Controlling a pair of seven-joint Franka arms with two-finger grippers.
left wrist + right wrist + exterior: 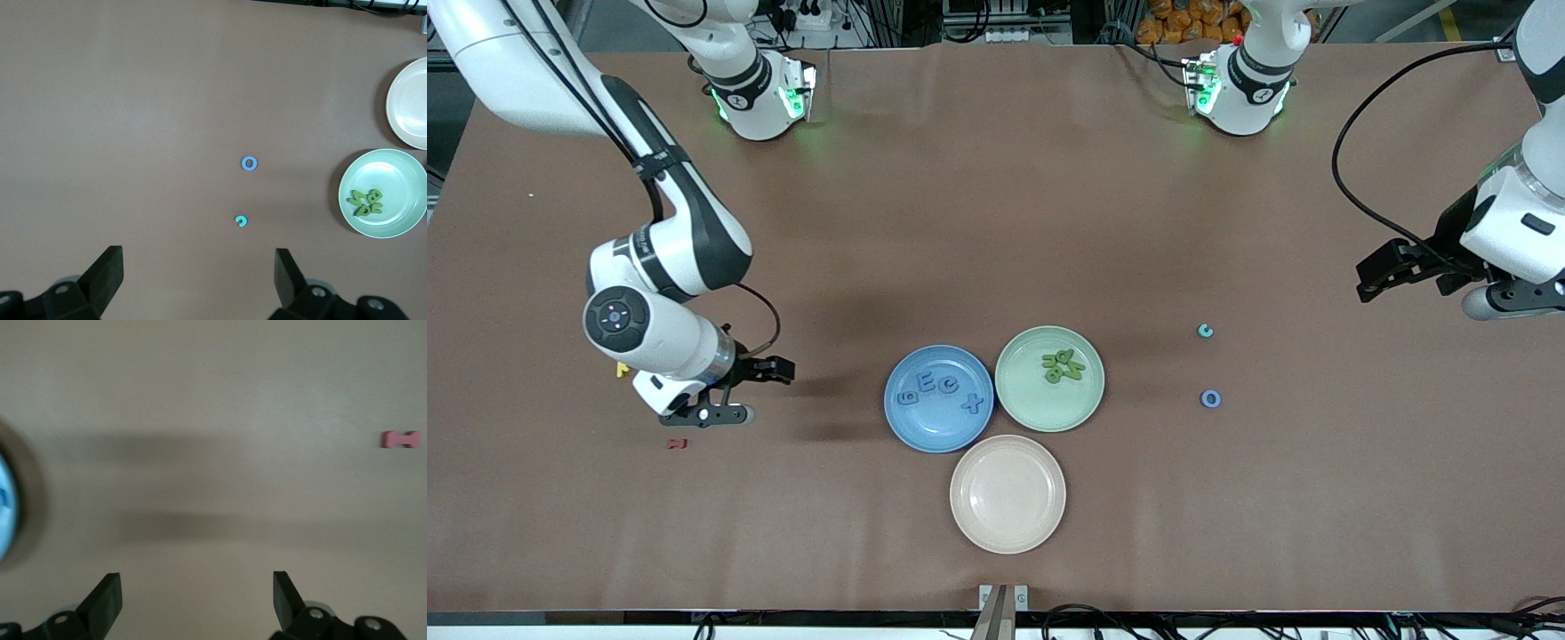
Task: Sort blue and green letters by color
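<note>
Blue letters (pixel 940 389) sitting in blue plate (pixel 907 425), green letters (pixel 1064 365) in green plate (pixel 1021 397), left tool (pixel 1371 274) and right tool (pixel 775 371) both hovering wide, gripping nothing.

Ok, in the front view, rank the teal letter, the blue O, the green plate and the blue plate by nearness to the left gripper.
From the left gripper:
1. Teal letter, on bare table.
2. Blue O, nearer the camera than the teal letter.
3. Green plate, mid-table.
4. Blue plate, toward the right arm's end.

**A robot laboratory**

Four white robot arms stand bolted on a wide counter (pixel 996 222) covered with brown paper. Black cables (pixel 1369 133) hang above the left pincer (pixel 1383 267), and metal frames and power strips stand along the counter's edge.
</note>
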